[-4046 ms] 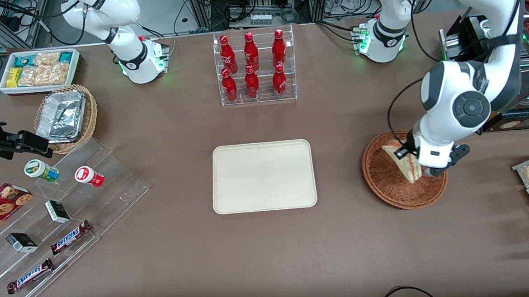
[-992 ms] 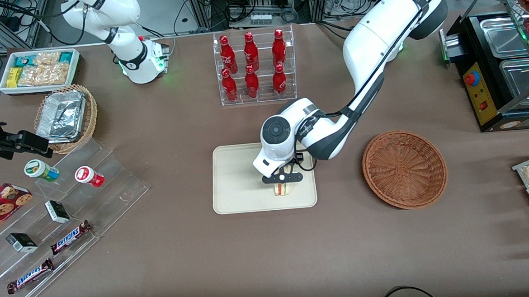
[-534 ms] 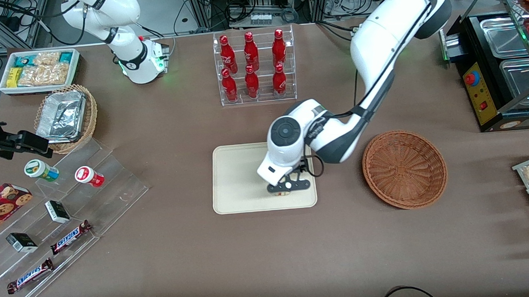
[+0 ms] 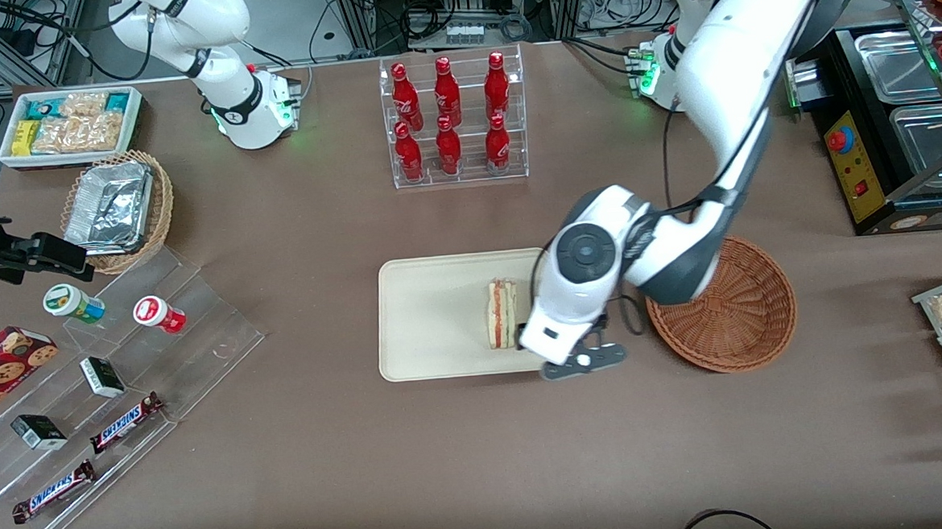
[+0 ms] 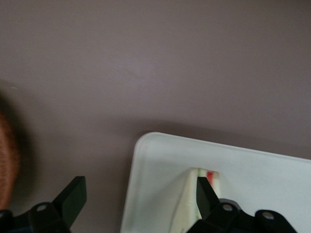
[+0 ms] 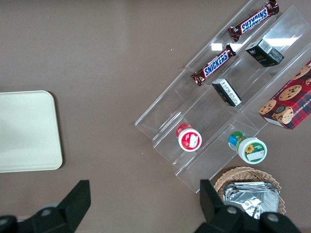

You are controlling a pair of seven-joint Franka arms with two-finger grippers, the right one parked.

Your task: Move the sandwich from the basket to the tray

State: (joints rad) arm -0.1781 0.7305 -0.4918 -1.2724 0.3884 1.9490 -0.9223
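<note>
Brown table [image 4: 302, 434]; gripper [image 4: 582, 361] hangs released, fingers spread, over tray [image 4: 429, 315] corner nearest basket [image 4: 744, 315]. Sandwich [image 4: 502, 313] stands on edge on tray, just beside gripper, now set down.

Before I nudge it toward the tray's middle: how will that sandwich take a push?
Standing on edge on the tray, the sandwich looks apt to tip. Its stacked layers probably squash or slide apart. The open pincer hangs over the tray's edge, clear of it.

The tool [image 4: 582, 361] has opened, leaving the sandwich [image 4: 502, 314] on the tray [image 4: 425, 315].
</note>
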